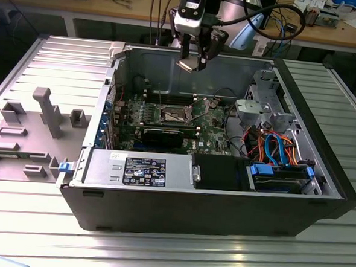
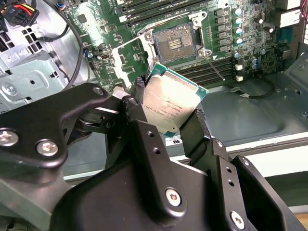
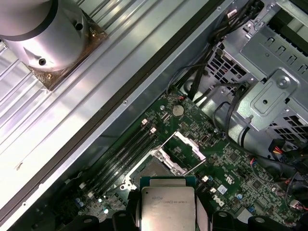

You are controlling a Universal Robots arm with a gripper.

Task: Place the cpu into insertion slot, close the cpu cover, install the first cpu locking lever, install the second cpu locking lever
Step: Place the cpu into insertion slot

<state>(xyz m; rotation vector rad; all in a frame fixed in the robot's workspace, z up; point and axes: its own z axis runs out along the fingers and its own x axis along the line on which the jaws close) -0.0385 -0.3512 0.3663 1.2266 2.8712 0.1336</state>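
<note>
While the cpu (image 2: 174, 102) hangs in the air above the open computer case (image 1: 221, 216), it is well clear of the motherboard (image 1: 212, 120). The gripper (image 2: 169, 109) is clenched on it, one black finger (image 2: 136, 96) on each of two opposite edges, metal top facing the second wrist camera, green rim showing. In the first wrist view the chip (image 3: 167, 208) sits flat between the fingers, with the board far below it.

- Insertion slot (image 2: 175, 42): uncovered, brownish pin field bare, nothing seated in it. In the exterior view it lies (image 1: 171, 114) near the middle of the board, below the gripper (image 1: 191, 60) and towards the exterior view's left of it.
- Cpu cover (image 3: 191, 144): swung up off the socket, its silver frame standing tilted at one side of it.
- A thin wire locking lever (image 2: 214, 66) sticks out beside the socket, unlatched.
- Memory slots (image 3: 122, 154) run in long rows along the socket's flank.
- Long black expansion card (image 1: 163, 135) just in front of the socket.
- Grey power supply (image 1: 142, 167) along the case's near wall.
- Metal drive cage (image 1: 267, 102) at the exterior view's right, orange and blue cables (image 1: 274, 145) below it.
- The case lies on its side on a ribbed aluminium table (image 1: 158, 253); a grey fixture plate (image 1: 46, 110) sits to the exterior view's left.
</note>
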